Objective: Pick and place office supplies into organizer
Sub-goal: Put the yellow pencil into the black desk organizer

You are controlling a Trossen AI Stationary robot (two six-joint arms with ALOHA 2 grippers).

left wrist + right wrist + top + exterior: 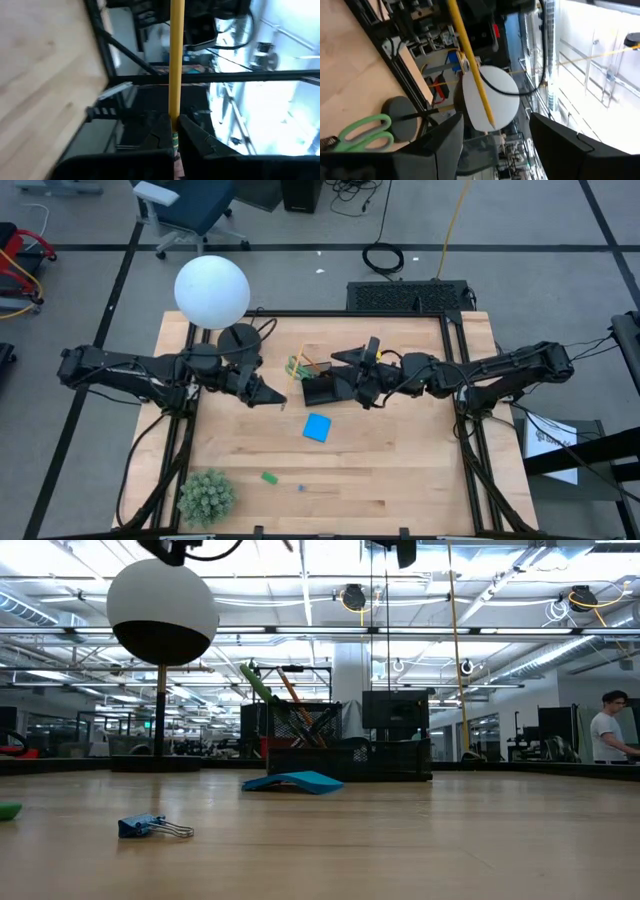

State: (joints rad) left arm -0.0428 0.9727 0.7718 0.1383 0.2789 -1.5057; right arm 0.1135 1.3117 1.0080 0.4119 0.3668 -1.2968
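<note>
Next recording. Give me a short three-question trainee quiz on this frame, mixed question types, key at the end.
1. True or false: the blue note pad lies inside the organizer.
2. What do the left gripper jaws hold? A) a stapler B) a yellow pencil C) nothing
3. Fill in: the right gripper jaws stand ____.

Key: 1 false, it lies on the table outside it; 2 B; 3 open.
</note>
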